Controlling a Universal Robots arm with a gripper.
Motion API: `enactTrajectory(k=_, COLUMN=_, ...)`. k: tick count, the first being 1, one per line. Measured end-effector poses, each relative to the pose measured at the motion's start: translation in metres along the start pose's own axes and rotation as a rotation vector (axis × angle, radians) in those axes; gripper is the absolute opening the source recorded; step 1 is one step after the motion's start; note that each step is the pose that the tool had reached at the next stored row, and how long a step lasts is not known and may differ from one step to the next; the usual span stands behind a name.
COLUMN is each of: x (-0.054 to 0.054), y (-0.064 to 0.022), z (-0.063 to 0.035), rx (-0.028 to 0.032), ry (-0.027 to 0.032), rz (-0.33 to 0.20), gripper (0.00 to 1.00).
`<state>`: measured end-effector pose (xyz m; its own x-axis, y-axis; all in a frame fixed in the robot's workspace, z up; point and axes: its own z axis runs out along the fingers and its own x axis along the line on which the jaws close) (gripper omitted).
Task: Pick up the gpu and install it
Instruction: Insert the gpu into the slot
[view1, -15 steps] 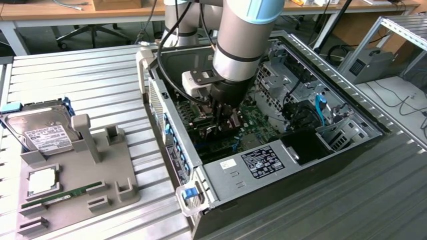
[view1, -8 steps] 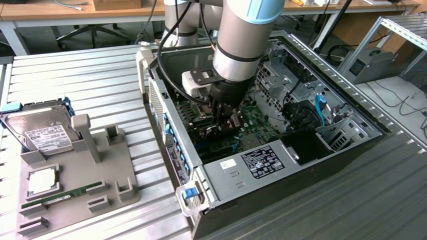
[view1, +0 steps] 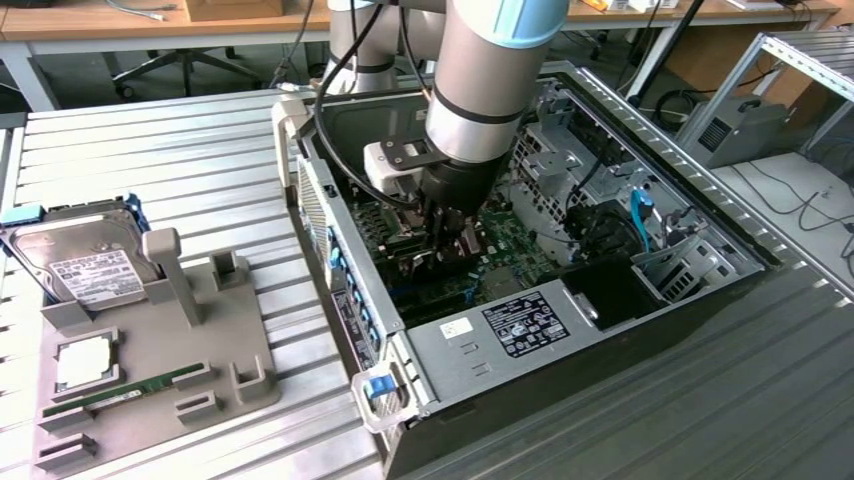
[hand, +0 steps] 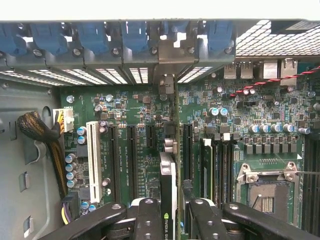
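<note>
**Kid:** Where is the gpu (hand: 168, 187)?

**Helper:** Inside the open computer case (view1: 587, 345), standing on its thin edge over the green board (hand: 140, 125). It is a thin, dark card. Its silver metal end (hand: 167, 67) reaches the row of blue clips (hand: 135, 37) at the back wall.

**Kid:** Who holds it?

**Helper:** The claw (hand: 170, 220) is pinching the gpu, one black finger (hand: 147, 217) on each flat side.

**Kid:** What is next to it?

**Helper:** Long black slots lie on both sides, and one white slot (hand: 93, 160) is farther off. A square metal socket (hand: 267, 192) sits past the slots. A fat bundle of yellow and black wires (hand: 42, 132) curls near the case wall.

**Kid:** And outside the case?

**Helper:** On the ridged metal desk (view1: 174, 160), at the exterior view's left, is a grey holder (view1: 160, 350). It carries a shiny silver hard drive (view1: 83, 270) and a thin green memory stick (view1: 127, 390). The grey robot arm (view1: 487, 70) hides part of the board.
</note>
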<state>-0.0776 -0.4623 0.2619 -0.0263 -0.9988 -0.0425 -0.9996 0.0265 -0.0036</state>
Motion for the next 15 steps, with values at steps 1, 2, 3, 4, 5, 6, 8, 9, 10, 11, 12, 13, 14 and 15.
enactTrajectory(k=1, x=0.0000, y=0.0000, z=0.0000, rx=0.0000, ry=0.0000, rz=0.000, gripper=0.27)
enactTrajectory(k=2, x=0.0000, y=0.0000, z=0.0000, rx=0.0000, ry=0.0001, rz=0.000, gripper=0.27)
enactTrajectory(k=3, x=0.0000, y=0.0000, z=0.0000, rx=0.0000, ry=0.0000, rz=0.000, gripper=0.27)
enactTrajectory(k=4, x=0.0000, y=0.0000, z=0.0000, rx=0.0000, ry=0.0000, rz=0.000, gripper=0.27)
enactTrajectory(k=5, x=0.0000, y=0.0000, z=0.0000, rx=-0.0001, ry=0.0000, rz=0.000, gripper=0.27)
enactTrajectory(k=6, x=0.0000, y=0.0000, z=0.0000, rx=0.0000, ry=0.0000, rz=0.000, gripper=0.27)
enactTrajectory(k=8, x=0.0000, y=0.0000, z=0.0000, rx=0.0000, ry=0.0000, rz=0.000, gripper=0.27)
enactTrajectory(k=9, x=0.0000, y=0.0000, z=0.0000, rx=0.0000, ry=0.0000, rz=0.000, gripper=0.27)
enactTrajectory(k=10, x=0.0000, y=0.0000, z=0.0000, rx=0.0000, ry=0.0000, rz=0.000, gripper=0.27)
enactTrajectory(k=11, x=0.0000, y=0.0000, z=0.0000, rx=0.0000, ry=0.0000, rz=0.000, gripper=0.27)
enactTrajectory(k=12, x=0.0000, y=0.0000, z=0.0000, rx=0.0000, ry=0.0001, rz=0.000, gripper=0.27)
enactTrajectory(k=13, x=0.0000, y=0.0000, z=0.0000, rx=-0.0001, ry=-0.0001, rz=0.000, gripper=0.27)
enactTrajectory(k=14, x=-0.0002, y=0.0001, z=0.0005, rx=-0.0001, ry=-0.0017, rz=0.000, gripper=0.27)
enactTrajectory(k=15, x=-0.0001, y=0.0001, z=0.0004, rx=0.0002, ry=-0.0010, rz=0.000, gripper=0.27)
